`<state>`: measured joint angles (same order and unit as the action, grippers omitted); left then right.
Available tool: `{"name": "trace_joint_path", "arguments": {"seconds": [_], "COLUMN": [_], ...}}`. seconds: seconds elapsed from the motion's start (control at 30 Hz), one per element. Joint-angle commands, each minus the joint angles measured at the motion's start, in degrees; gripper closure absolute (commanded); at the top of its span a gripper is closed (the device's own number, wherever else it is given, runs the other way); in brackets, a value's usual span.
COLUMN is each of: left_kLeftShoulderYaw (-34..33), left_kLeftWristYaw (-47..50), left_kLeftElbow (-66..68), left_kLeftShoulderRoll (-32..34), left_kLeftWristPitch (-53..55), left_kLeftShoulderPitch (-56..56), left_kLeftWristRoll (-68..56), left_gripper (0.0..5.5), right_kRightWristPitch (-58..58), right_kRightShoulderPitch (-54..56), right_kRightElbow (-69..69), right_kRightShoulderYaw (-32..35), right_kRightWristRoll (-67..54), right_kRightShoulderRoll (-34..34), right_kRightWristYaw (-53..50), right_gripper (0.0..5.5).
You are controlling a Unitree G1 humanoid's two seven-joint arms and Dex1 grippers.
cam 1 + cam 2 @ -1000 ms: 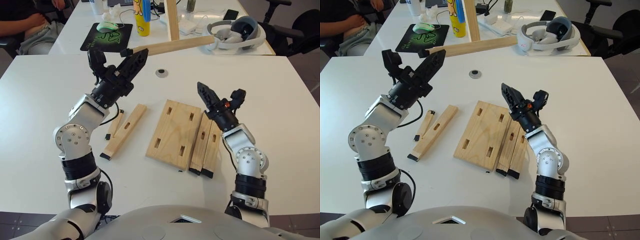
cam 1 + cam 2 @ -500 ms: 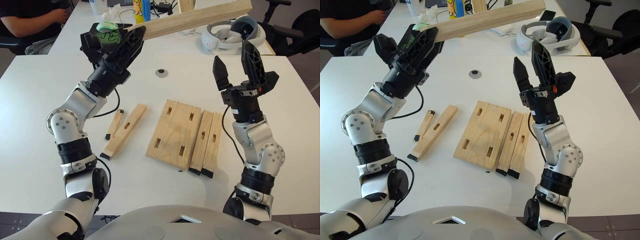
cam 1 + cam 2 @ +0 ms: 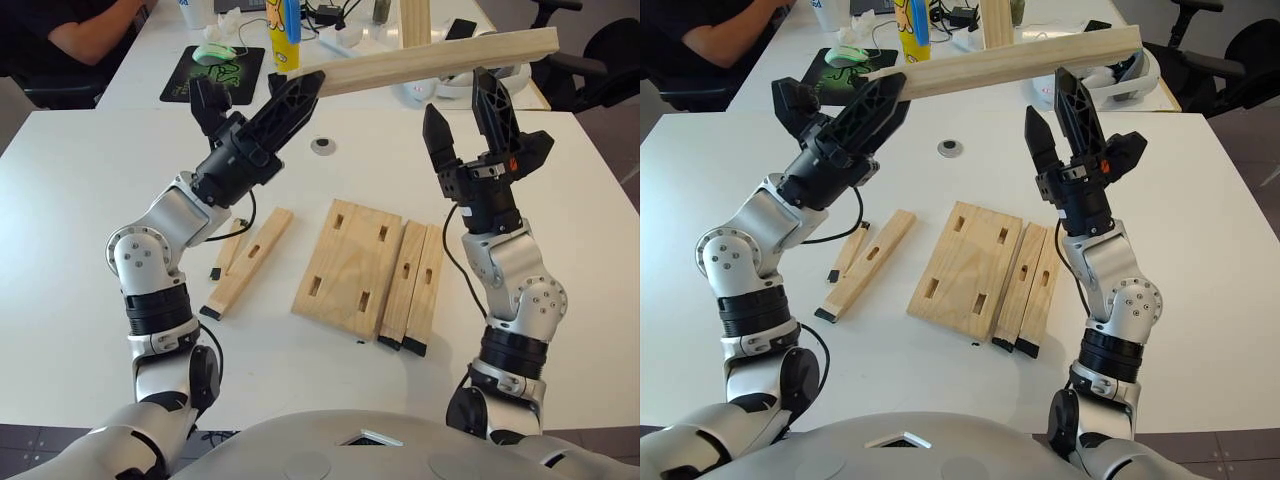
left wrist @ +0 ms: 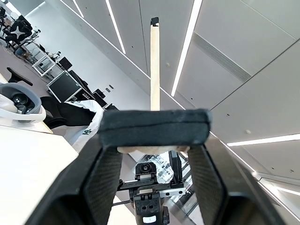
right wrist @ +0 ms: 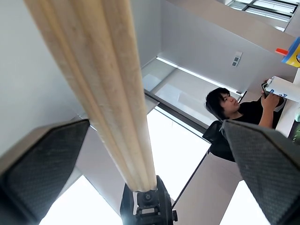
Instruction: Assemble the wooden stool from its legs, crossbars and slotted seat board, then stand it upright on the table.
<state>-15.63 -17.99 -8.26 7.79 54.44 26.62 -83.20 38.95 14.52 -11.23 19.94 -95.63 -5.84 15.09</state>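
Left eye view: left gripper [image 3: 258,85] was clamped on one end of the wooden leg [image 3: 430,62], up in the air over the table [image 3: 90,200]. Right gripper [image 3: 456,95] was released, fingers spread at the leg's far end. Slotted seat board [image 3: 350,265] lay flat on the table

We have raised the wooden bar [image 3: 440,58] higher in our left tool [image 3: 292,92]. Our right tool [image 3: 462,100] has risen off the table [image 3: 80,200], its open fingers now just short of the bar.
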Motion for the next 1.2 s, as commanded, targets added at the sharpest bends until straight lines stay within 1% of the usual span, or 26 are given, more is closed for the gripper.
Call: {"name": "trace_joint_path", "arguments": {"seconds": [0.03, 0.6, 0.63, 0.67, 0.9, 1.1, 1.13, 1.2], "left_kLeftShoulderYaw": [0.9, 1.6, 1.6, 1.7, 2.1, 2.2, 2.2, 2.2], "left_kLeftWristYaw": [0.5, 0.7, 0.7, 0.8, 1.0, 1.0, 1.0, 1.0], "left_kLeftElbow": [-1.2, -1.7, -1.8, -1.9, -2.8, -2.8, -2.8, -2.8], "left_kLeftShoulderRoll": [0.0, 1.4, 1.4, 1.4, 1.7, 2.1, 2.3, 2.4], "left_kLeftWristPitch": [-0.5, -0.8, -0.8, -0.9, -1.3, -1.7, -1.7, -1.8], "left_kLeftShoulderPitch": [-0.6, -2.7, -2.9, -3.0, -4.0, -3.9, -4.0, -4.0], "left_kLeftWristRoll": [-1.0, -2.2, -2.3, -2.3, -2.7, -2.8, -2.7, -2.7], "left_gripper": [3.41, 3.41, 3.41, 3.41, 3.41, 3.41, 3.41, 3.41], "right_kRightWristPitch": [-0.3, -2.3, -2.2, -2.2, -1.7, -1.5, -1.4, -1.4], "right_kRightShoulderPitch": [1.1, 1.7, 1.6, 1.6, 1.1, 0.9, 0.9, 0.9], "right_kRightElbow": [-1.9, -0.7, -0.6, -0.6, -0.7, -1.0, -1.0, -0.9], "right_kRightShoulderYaw": [-0.2, 1.4, 1.3, 1.2, 0.6, 0.4, 0.3, 0.2], "right_kRightWristRoll": [-2.2, -4.8, -4.7, -4.6, -4.5, -5.0, -5.0, -5.0], "right_kRightShoulderRoll": [-0.2, -1.6, -1.7, -1.8, -2.0, -2.0, -2.0, -2.1], "right_kRightWristYaw": [-0.7, -1.6, -1.5, -1.5, -1.4, -1.5, -1.5, -1.5], "right_gripper": [0.10, 0.10, 0.38, 0.43, 1.51, 2.58, 2.66, 3.07]}}
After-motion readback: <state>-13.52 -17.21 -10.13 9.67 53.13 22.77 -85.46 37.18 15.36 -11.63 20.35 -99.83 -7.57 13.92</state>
